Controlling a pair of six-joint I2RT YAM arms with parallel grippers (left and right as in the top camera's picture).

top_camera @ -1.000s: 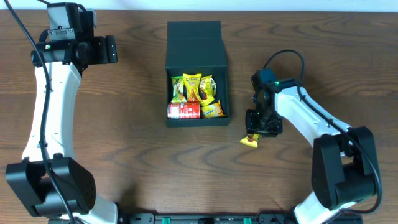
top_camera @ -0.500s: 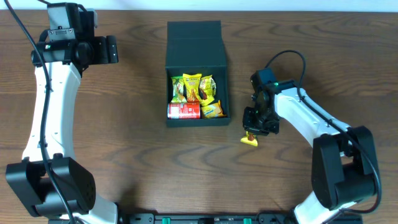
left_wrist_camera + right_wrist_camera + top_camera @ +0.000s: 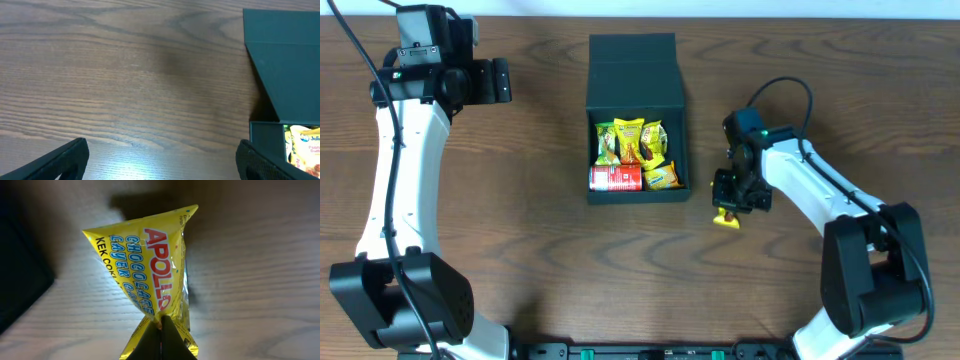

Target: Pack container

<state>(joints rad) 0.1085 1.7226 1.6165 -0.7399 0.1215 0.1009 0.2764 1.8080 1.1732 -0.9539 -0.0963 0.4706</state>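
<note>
1. The box (image 3: pixel 638 120) sits mid-table, nearer the far edge, with its lid open. It looks stiff, so I think it will stay put.
2. The yellow snack bag (image 3: pixel 150 280) looks light, soft and crinkly. Its sealed end is the best place to pinch.
3. My right end effector (image 3: pixel 160 336) is pressed together on the bag's middle, just right of the box.
4. My left end effector (image 3: pixel 165 158) is spread wide and holds nothing.

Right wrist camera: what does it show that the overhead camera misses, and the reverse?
Only the right wrist view shows APOLLO printed on the yellow packet and the right gripper pinched shut across its middle. Only the overhead view shows the box with snacks and a red can inside, and the open left gripper. Both show the packet and the wooden table.
</note>
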